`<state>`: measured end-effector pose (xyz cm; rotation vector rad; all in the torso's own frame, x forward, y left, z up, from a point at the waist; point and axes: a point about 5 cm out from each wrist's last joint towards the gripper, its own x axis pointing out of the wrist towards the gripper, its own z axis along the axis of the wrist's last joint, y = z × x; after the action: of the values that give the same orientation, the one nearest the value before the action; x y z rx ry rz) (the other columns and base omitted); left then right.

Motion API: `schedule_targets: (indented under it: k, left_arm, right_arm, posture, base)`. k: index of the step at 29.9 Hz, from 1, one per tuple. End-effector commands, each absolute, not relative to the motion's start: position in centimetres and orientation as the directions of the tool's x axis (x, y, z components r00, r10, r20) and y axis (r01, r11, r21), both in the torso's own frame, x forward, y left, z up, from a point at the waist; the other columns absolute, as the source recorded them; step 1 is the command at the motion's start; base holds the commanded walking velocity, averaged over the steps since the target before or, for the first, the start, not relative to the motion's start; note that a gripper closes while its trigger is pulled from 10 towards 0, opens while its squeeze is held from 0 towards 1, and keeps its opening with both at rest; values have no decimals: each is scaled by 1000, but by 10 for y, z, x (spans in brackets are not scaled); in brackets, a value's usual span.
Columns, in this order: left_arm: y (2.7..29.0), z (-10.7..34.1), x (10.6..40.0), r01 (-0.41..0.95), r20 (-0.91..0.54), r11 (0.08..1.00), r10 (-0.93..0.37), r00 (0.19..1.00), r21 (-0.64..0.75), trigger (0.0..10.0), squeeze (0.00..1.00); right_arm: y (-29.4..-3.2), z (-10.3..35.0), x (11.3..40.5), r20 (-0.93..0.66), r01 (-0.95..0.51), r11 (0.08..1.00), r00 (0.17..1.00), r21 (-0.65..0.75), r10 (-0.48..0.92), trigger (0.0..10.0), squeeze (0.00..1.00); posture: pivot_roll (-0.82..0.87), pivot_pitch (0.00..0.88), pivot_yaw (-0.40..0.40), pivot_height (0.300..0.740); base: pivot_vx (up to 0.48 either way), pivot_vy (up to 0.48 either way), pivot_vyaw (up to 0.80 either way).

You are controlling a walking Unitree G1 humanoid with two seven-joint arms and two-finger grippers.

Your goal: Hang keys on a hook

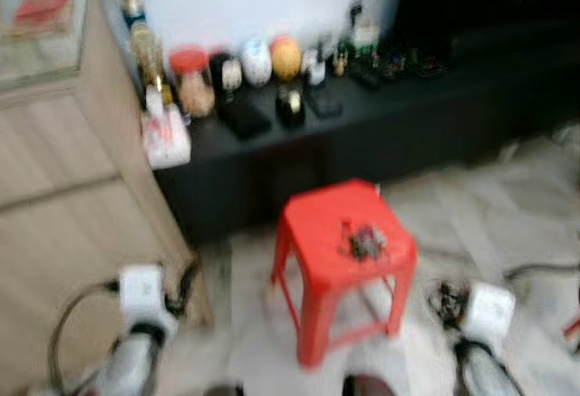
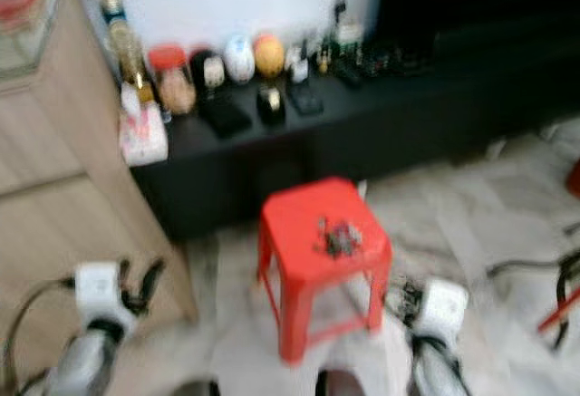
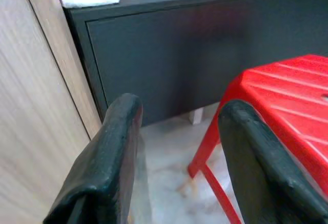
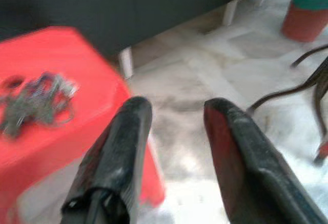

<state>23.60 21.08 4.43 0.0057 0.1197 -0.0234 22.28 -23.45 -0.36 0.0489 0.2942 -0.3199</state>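
Left eye view, blurred: keys [image 1: 365, 241] lie in a loose heap on top of the red stool [image 1: 313, 233], centre of frame, toward its right-hand side. Right tool [image 4: 171, 116] sits low at lower right, just beside the stool's right edge, fingers apart and empty; keys lie up and left of it in the wrist frame (long axis unclear, tangled). Left tool [image 3: 177, 116], also spread and empty, is at lower left by the wooden cabinet [image 1: 63, 160], farther off. Right arm looks nearer. Bare floor [image 1: 507, 224] right of stool gives room; no hook made out.
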Motion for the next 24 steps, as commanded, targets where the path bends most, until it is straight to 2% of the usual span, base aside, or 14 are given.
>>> schedule_targets:
  k: [1,14,24]
  left_arm:
    - [222,45,233,-9,-131,1000,11,991,16,10000,0]
    - [219,44,235,-2,-133,1000,4,991,13,10000,0]
    - [217,44,238,-11,-123,1000,11,992,1,10000,0]
  right_arm:
    - [-221,-2,229,-282,277,961,923,20,-261,10000,0]
    - [-220,-4,230,-306,237,971,925,9,-223,10000,0]
    - [-210,-2,241,-328,76,997,942,6,-70,10000,0]
  posture:
    - [-64,0,-12,622]
    - [-76,0,-12,622]
    - [-80,0,-22,622]
  base:
    - [341,0,0]
    - [335,0,0]
    - [0,0,0]
